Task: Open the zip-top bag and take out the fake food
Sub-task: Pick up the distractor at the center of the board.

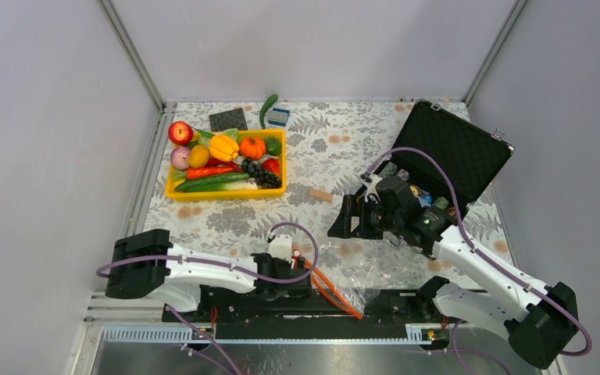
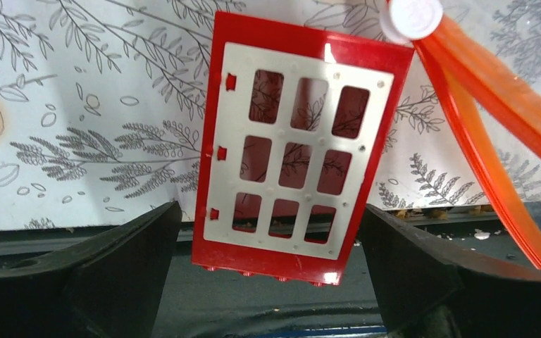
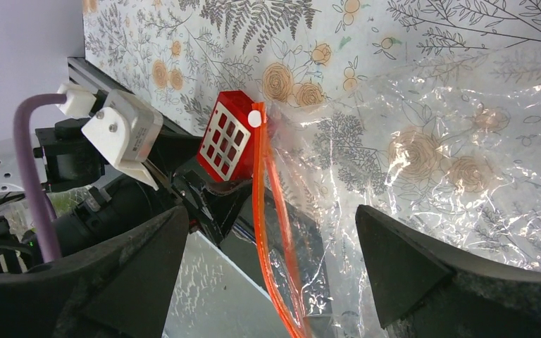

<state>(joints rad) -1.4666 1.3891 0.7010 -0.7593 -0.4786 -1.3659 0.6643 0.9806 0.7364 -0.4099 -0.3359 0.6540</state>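
A: Surroundings?
B: The fake food (image 1: 252,147) is being held in a yellow tray (image 1: 226,195), upper left; a black case (image 1: 453,148) is standing open, upper right.
A: The bag?
B: The zip-top bag (image 1: 351,262) is lying crinkled, lower centre, beside a red window piece (image 2: 292,148). The left gripper (image 2: 268,232) and right gripper (image 3: 271,215) are being held spread, empty.

Black hard case (image 1: 457,152) open at 2 o'clock. Yellow tray (image 1: 226,194) at 10 w/ green cucumber (image 1: 212,181), dark grapes (image 1: 262,176). Small cork (image 1: 322,195) btwn them. Red window panel (image 2: 292,148) near 6.
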